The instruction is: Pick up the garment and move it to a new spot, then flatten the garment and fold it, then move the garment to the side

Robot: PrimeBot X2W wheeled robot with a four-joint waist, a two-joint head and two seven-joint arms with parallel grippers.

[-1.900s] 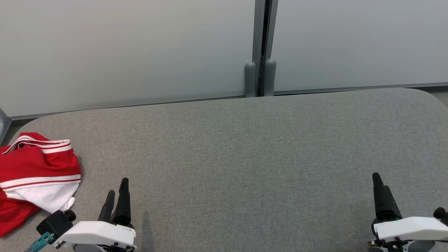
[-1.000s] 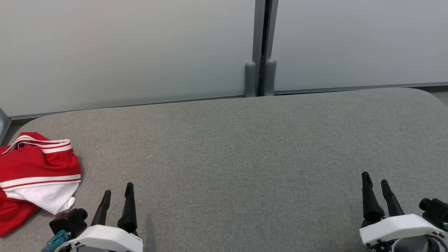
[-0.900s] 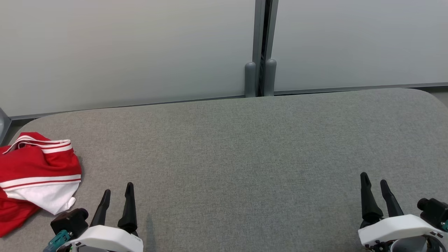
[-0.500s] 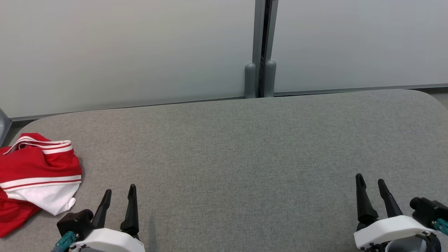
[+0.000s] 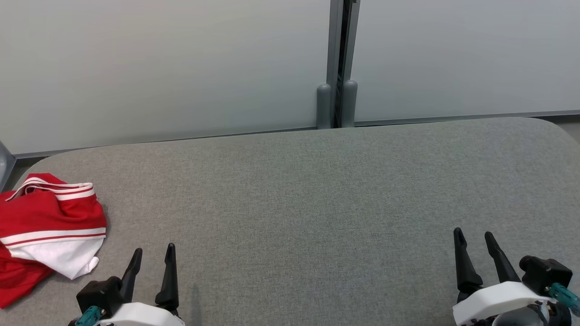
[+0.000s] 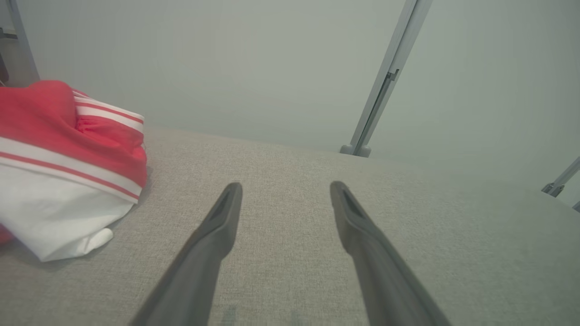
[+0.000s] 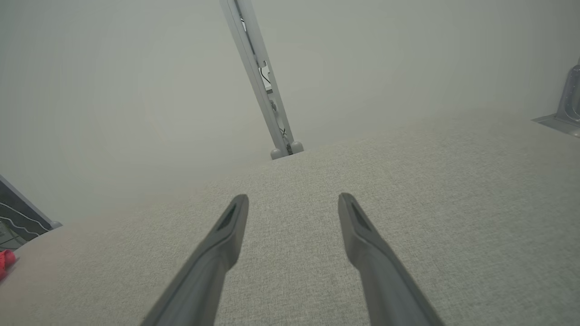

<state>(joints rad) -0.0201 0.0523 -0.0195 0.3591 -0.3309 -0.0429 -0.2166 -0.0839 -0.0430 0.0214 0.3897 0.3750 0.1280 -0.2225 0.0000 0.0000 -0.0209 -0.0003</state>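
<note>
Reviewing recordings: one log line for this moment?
stage: pre-pickup | garment: crumpled, far left, untouched | left end effector: open, empty | right end effector: open, empty

Red-white garment (image 5: 47,235) crumpled at left edge of grey bench (image 5: 308,190). Left pincer (image 5: 152,256), right pincer (image 5: 473,237) parted, empty, apart from garment.

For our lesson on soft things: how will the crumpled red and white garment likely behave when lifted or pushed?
Probably floppy: the garment lies bunched in soft folds, so it should sag from any pinch. Likely light, as the cloth looks thin. Pushed, it may bunch on the grey fabric surface rather than slide.
</note>
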